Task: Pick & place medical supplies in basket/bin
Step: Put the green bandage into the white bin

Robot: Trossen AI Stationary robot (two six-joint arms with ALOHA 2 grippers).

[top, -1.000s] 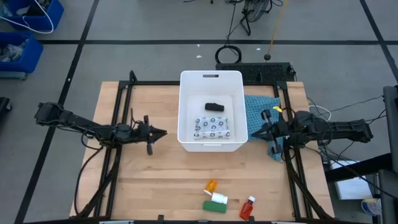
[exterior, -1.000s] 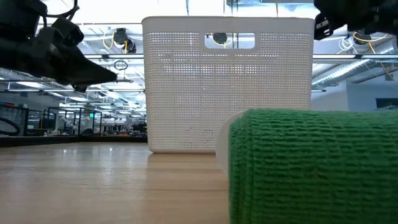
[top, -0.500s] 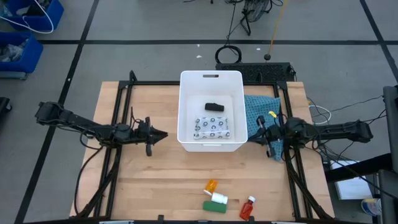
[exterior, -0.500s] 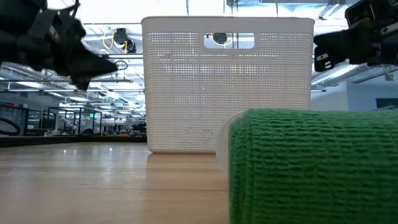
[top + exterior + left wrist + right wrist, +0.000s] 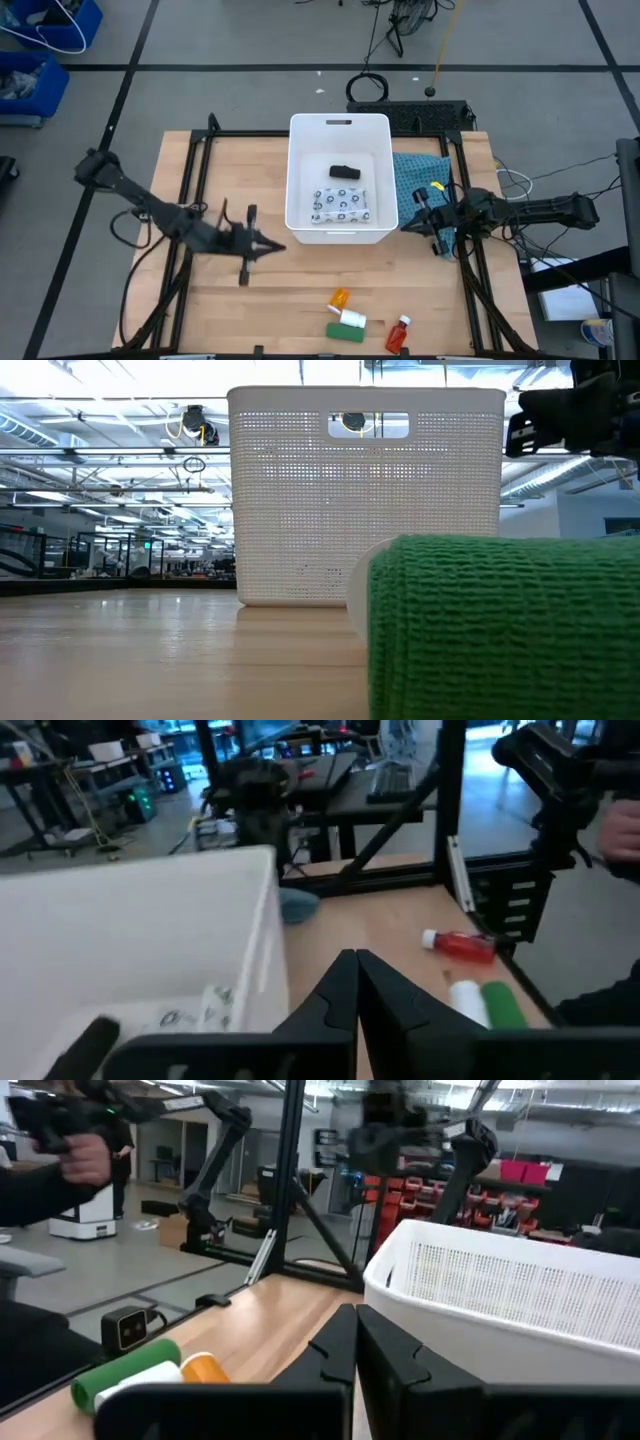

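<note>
The white bin (image 5: 338, 131) stands mid-table and holds the black oblong piece (image 5: 345, 171) and the white patterned packet (image 5: 340, 206). Near the table's near edge lie the orange bottle (image 5: 340, 298), the white cylinder (image 5: 352, 319), the green roll (image 5: 345, 332) and the red white-capped bottle (image 5: 398, 334). My left gripper (image 5: 275, 247) is shut and empty, off the bin's near-left corner, pointing right. In the left wrist view the shut left gripper (image 5: 355, 960) points past the bin's wall (image 5: 150, 920). My right gripper (image 5: 405, 225), shut and empty, hovers by the bin's right wall.
A teal-blue cloth (image 5: 420, 180) lies right of the bin, partly under my right arm. Black frame rails run along both sides of the table. The green roll (image 5: 500, 625) fills the low view's foreground. A person's hand (image 5: 85, 1155) shows beyond the table.
My left arm has swung toward the table's near edge and to the right, closer to the items there, and has dropped out of the low view. Its gripper has closed. My right gripper has shifted slightly toward the near edge.
</note>
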